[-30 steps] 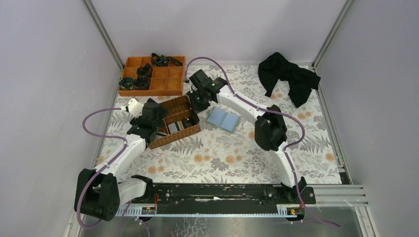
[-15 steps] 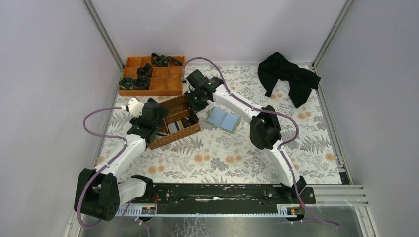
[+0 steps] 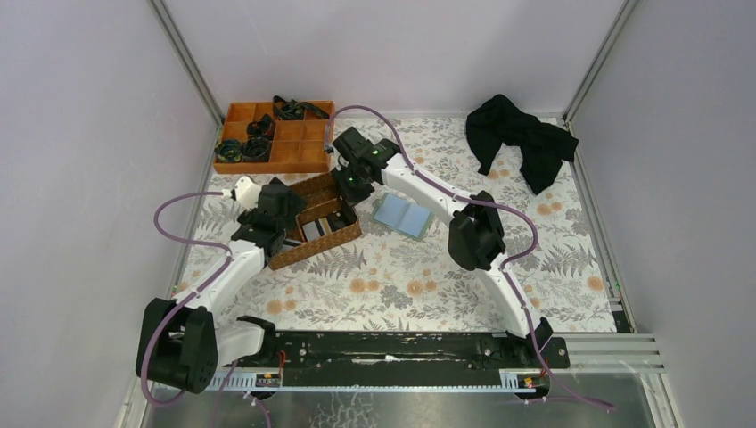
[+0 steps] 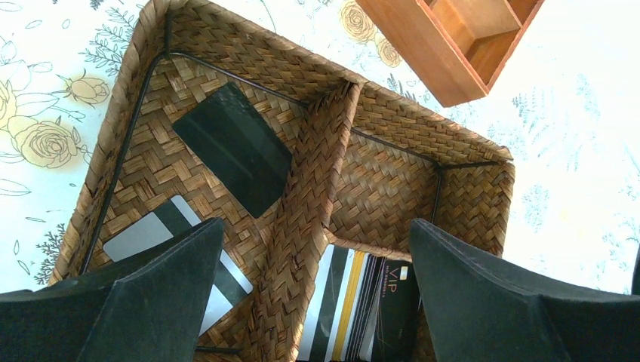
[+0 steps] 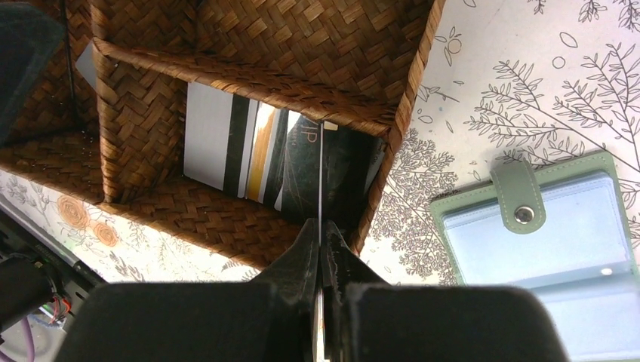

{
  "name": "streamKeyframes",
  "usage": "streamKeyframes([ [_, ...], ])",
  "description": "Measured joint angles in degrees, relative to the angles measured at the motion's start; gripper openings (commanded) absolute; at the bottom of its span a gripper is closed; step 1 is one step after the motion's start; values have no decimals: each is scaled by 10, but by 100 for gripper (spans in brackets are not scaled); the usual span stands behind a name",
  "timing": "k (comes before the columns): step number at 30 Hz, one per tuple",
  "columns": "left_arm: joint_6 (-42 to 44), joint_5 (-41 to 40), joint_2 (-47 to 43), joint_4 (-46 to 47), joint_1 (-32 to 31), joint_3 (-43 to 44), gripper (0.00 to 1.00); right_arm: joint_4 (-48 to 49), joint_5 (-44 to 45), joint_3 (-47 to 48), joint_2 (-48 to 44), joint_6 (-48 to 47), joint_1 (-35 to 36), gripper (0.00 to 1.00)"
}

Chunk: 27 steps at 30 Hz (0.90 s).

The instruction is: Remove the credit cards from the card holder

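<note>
Card holder point(image 3: 403, 216): open and flat on the flowered table point(image 3: 392, 276), light blue inside facing up and snap tab showing. It lies just right of the wicker basket point(image 3: 325, 236) without touching it.
Credit cards point(image 4: 355, 302): in the basket. A dark card point(image 4: 234, 147) and a grey striped card point(image 4: 147, 234) lie in the long compartment. A fanned striped stack sits in the compartment nearest the card holder.
Right gripper point(image 5: 321, 234): pinched tight on an edge-on card point(image 5: 321, 173), held upright over the stack's compartment. I cannot tell whether its far edge touches the stack.
Left gripper point(image 4: 315, 230): fingers spread wide, holding nothing, above the basket's divider.
Orange tray point(image 3: 294, 156): just behind the basket.
Black cloth point(image 3: 517, 134): well apart from the basket, at the far right.
</note>
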Motion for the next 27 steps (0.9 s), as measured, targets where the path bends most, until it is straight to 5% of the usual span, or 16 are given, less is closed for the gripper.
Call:
streamKeyframes([
  [21, 17, 12, 7, 0, 0, 0, 100, -65, 6, 56, 30, 1, 1, 0],
  [22, 17, 12, 7, 0, 0, 0, 100, -64, 6, 56, 32, 2, 1, 2],
  [27, 21, 16, 7, 0, 0, 0, 100, -61, 5, 56, 38, 6, 2, 48],
])
